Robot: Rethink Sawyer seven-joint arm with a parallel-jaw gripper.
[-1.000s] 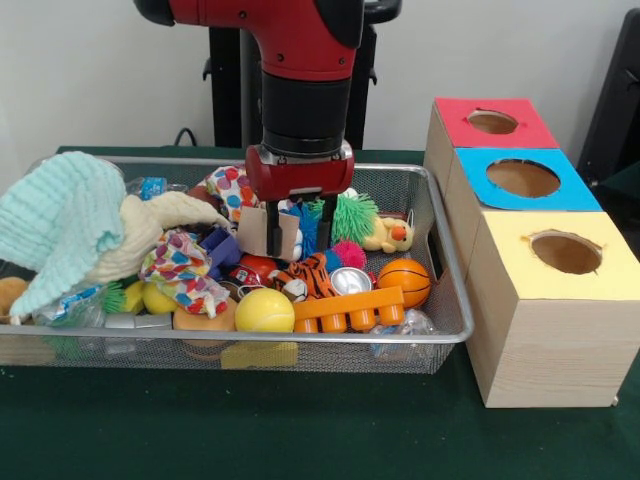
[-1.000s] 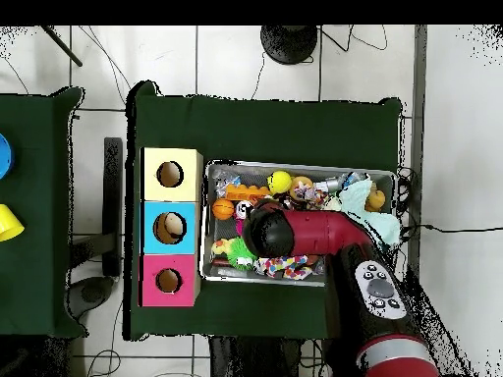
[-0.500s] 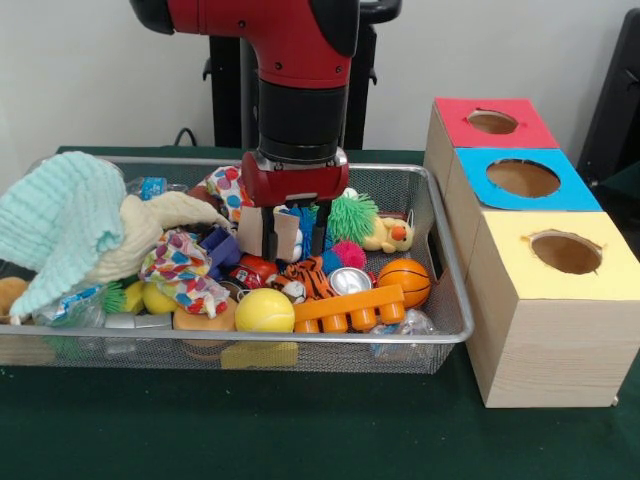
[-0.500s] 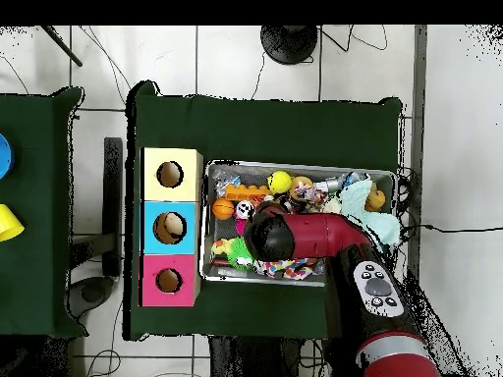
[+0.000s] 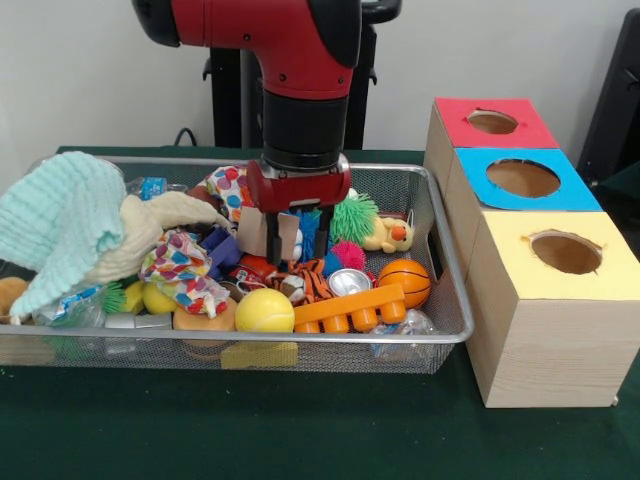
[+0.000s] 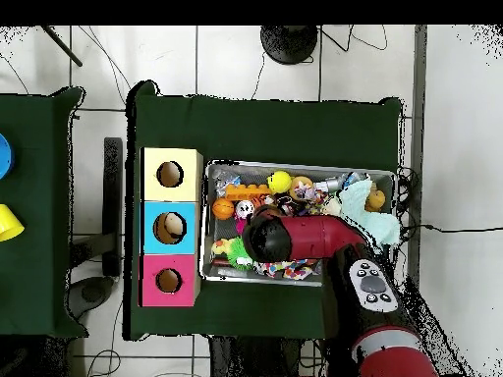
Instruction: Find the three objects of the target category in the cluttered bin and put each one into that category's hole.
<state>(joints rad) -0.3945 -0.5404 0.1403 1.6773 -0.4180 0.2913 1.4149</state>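
From above I am seeing my arm (image 6: 324, 241) lying across the bin (image 6: 210, 272), hiding its middle. The yellow (image 6: 170, 174), blue (image 6: 170, 228) and pink (image 6: 168, 281) boxes are sitting just beside it.

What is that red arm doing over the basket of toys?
The red arm's claw hangs in a wire bin crowded with balls, plush toys and cloths. It is wide open and holds nothing. Beside the bin stand three wooden boxes with red, blue and yellow tops, each with a hole.
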